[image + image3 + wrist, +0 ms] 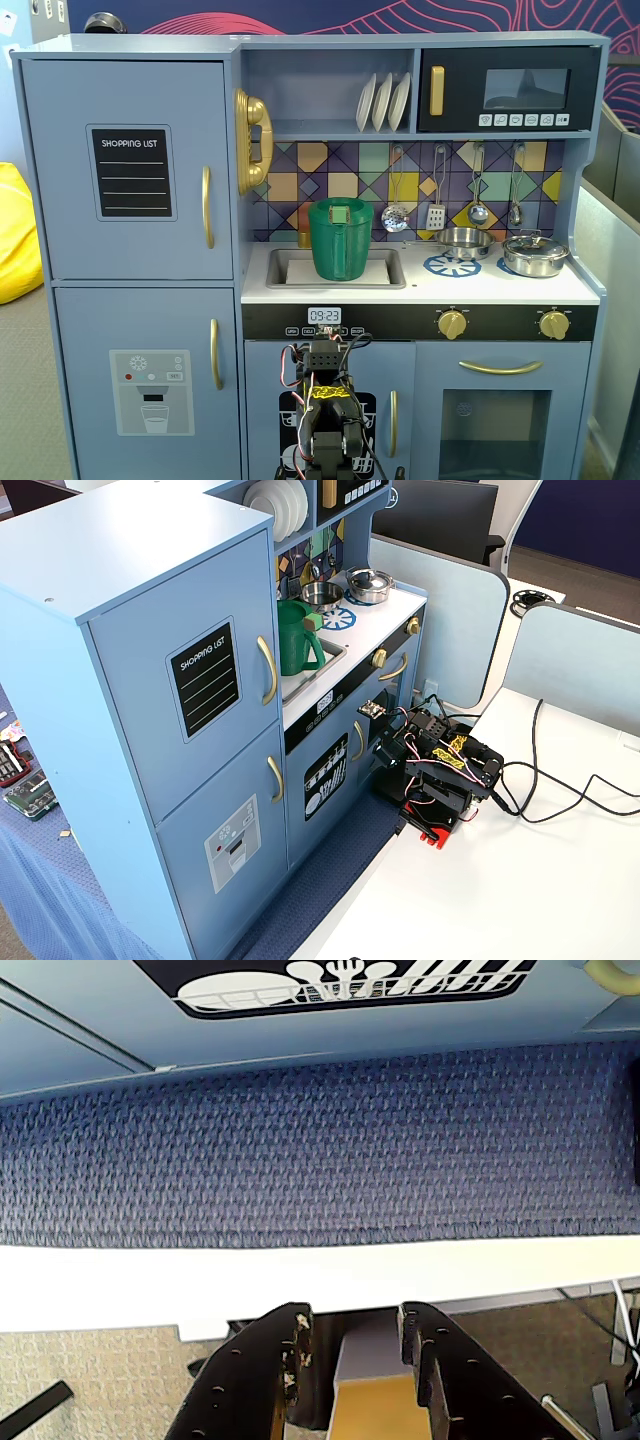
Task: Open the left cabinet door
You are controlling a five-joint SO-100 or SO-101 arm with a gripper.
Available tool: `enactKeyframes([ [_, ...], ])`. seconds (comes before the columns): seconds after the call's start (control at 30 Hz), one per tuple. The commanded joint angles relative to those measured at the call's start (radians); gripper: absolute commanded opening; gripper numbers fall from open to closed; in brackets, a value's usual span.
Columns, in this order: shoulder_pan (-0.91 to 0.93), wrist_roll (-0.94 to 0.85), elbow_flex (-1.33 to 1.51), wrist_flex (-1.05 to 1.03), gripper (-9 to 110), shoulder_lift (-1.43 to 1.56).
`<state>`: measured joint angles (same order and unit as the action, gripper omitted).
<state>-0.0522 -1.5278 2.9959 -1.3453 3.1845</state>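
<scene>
Fixed views: left cabinet door (128, 168) shut, gold handle (207, 207) untouched; gripper (352, 1332) folded low, jaws seemingly slightly apart, empty

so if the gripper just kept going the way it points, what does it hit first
Most likely the dark blue textured cloth right ahead of the black two-finger gripper, then the toy kitchen's light blue base panel; depth is unclear.

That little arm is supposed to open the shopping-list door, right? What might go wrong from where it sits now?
1. Reach: the arm sits folded low on the white table, while the left cabinet door and its gold handle are high up; it may not get there.
2. Wrong door: the dispenser door just below has a similar gold handle.
3. Its end effector points down at the carpet, so aiming will be tricky.
</scene>
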Motion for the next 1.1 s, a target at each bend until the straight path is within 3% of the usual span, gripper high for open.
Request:
enactKeyframes([
  [0.0, -0.015, 0.014, 0.0, -0.186, 6, -0.006],
  [0.37, -0.034, 0.012, 0.0, -0.172, 0, -0.006],
  [0.67, -0.256, 0.133, -0.109, 0.459, 7, -0.02],
  [0.77, -0.357, 0.101, -0.209, 0.64, 8, -0.1],
  [1.07, -0.534, -0.012, -0.647, 0.976, 10, -0.468],
])
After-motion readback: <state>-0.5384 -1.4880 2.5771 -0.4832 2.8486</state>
